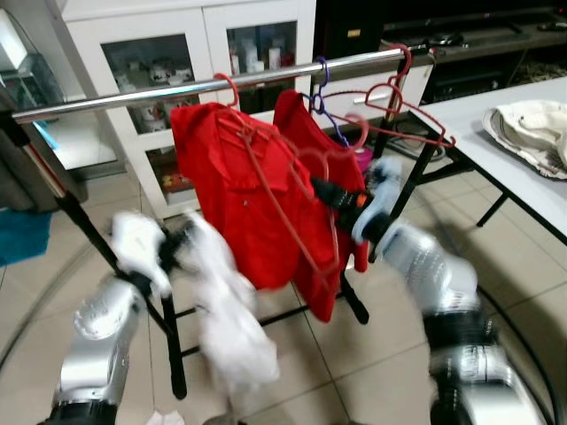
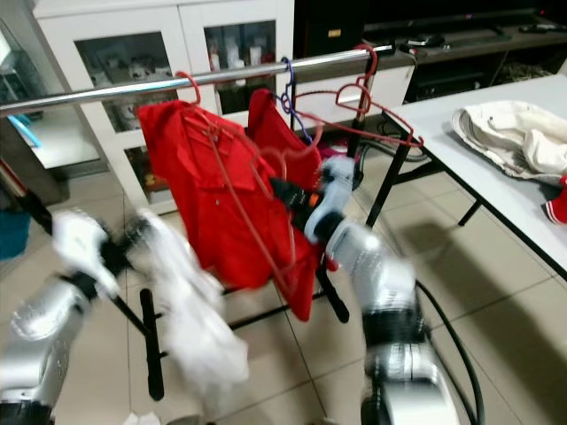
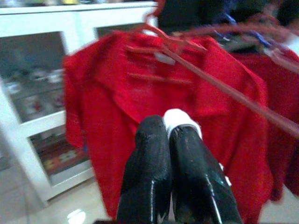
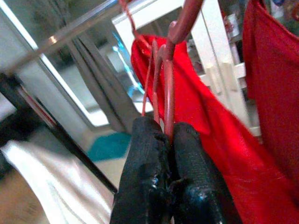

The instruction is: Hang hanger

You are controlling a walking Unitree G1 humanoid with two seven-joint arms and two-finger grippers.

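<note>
A metal rail (image 1: 177,91) carries two red shirts (image 1: 230,186) on hangers, a blue hanger (image 1: 321,96) and empty red hangers (image 1: 403,111). My right gripper (image 1: 324,191) is in front of the shirts, shut on a thin red wire hanger (image 4: 167,84) that hangs loose against the nearer shirt. In the right wrist view its fingers (image 4: 145,154) pinch the wire. Lower left, under the rail, my left gripper (image 1: 180,245) is shut on a white garment (image 1: 229,314) that droops toward the floor. A bit of white cloth (image 3: 180,119) shows between the left fingertips.
The rail's black stand legs (image 1: 173,345) cross the tiled floor between my arms. A white cabinet (image 1: 159,53) with glass doors stands behind the rail. A table (image 1: 478,146) at the right holds a crumpled pale cloth (image 1: 532,133).
</note>
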